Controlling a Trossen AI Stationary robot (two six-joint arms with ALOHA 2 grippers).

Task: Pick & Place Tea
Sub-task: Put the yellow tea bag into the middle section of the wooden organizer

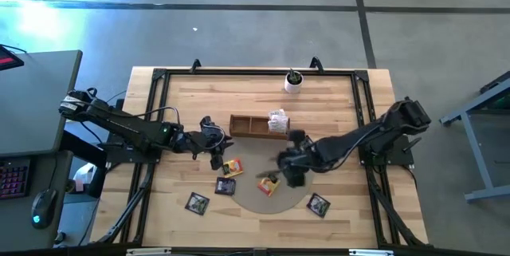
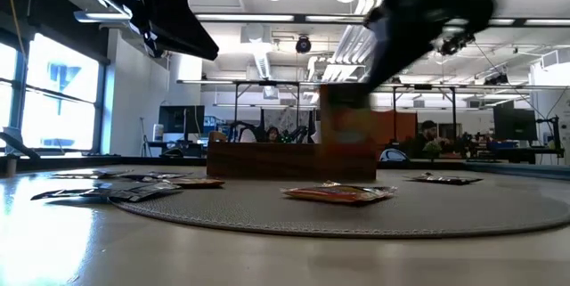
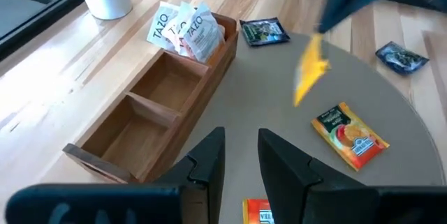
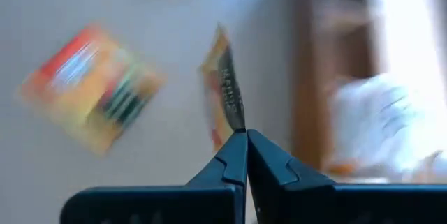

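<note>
The tea lies scattered over the round grey mat (image 1: 267,200) and the wooden surface (image 1: 335,112): an orange sachet (image 3: 349,135) flat on the mat, dark sachets (image 1: 197,202) toward the front edge, and a few whitish sachets (image 3: 183,28) already standing in one end compartment of the wooden box (image 3: 150,109), whose other two compartments look empty; the step in hand is the carry, judged from the right claw (image 4: 241,135), which is clenched on the edge of a yellow-orange sachet (image 4: 225,88) that hangs upright from its tips above the mat, near the box; the left claw (image 3: 241,158) hovers over the mat just beside the box, its fingers (image 3: 209,155) apart and grasping nothing, with another orange sachet (image 3: 257,211) just beneath it; the next move calls for bringing the held sachet over a compartment, keeping it upright so it slips between the walls, then letting go low enough that it does not flutter out; the thin edge grip may let the sachet swing or slide.
</note>
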